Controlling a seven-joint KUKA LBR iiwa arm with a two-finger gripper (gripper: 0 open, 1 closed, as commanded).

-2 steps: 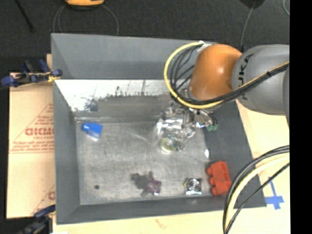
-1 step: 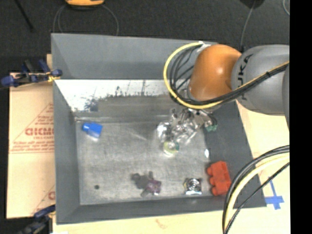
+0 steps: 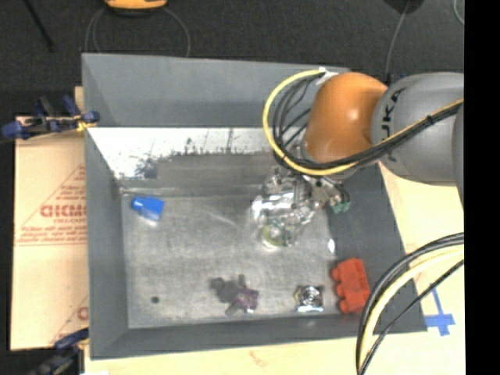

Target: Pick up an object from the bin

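My gripper hangs low in the bin's right-centre part, under the orange wrist cover. A pale greenish round thing lies right at its tips; whether the fingers are round it I cannot make out. A red blocky piece lies to the lower right of the gripper. A small shiny metal part sits near the front wall, left of the red piece.
A blue cap-like piece lies at the left of the bin floor. A dark grey and purple toy figure rests near the front wall. The arm and its cables cover the bin's upper right corner.
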